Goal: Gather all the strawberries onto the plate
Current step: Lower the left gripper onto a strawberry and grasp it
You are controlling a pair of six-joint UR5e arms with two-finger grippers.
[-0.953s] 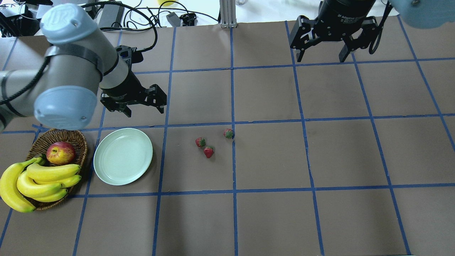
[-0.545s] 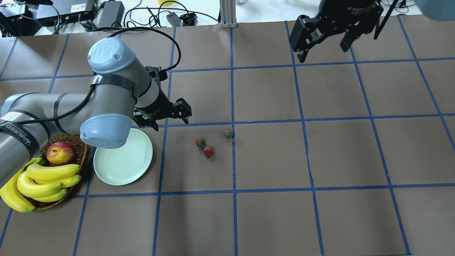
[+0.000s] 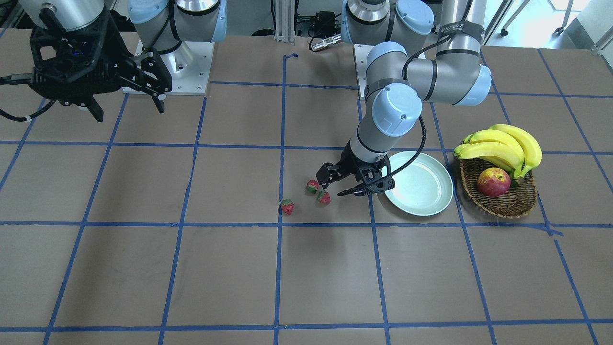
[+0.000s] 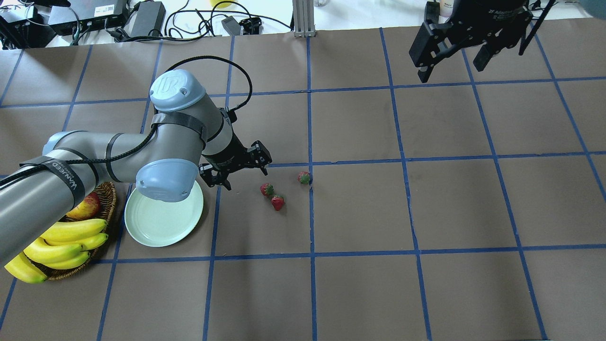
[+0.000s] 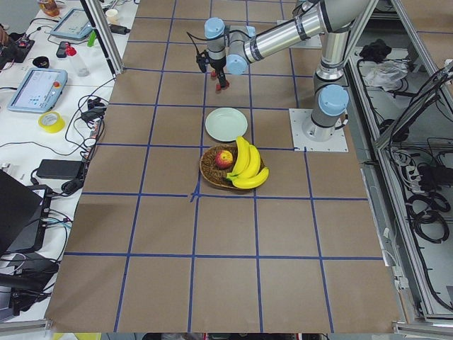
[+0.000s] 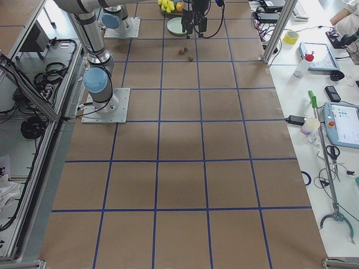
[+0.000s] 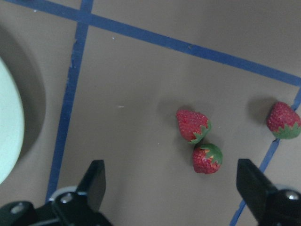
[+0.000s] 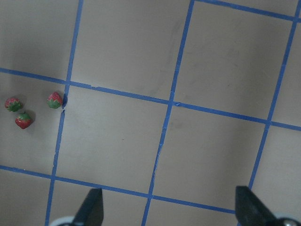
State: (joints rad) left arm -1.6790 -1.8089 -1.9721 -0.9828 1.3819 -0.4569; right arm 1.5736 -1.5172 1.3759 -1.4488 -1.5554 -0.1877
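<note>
The left claw (image 4: 247,174) is held spread beside the strawberries (image 4: 267,190) for a first pick; the right claw (image 4: 450,71) is parked open

I have bare desk (image 4: 360,213) all round the strawberries (image 4: 278,202); two lie nearly touching, with no room for a finger between, the third apart from them. Toward the desk's left edge, my left arm (image 4: 165,180) overhangs the far rim of the plate (image 4: 161,222).
</note>
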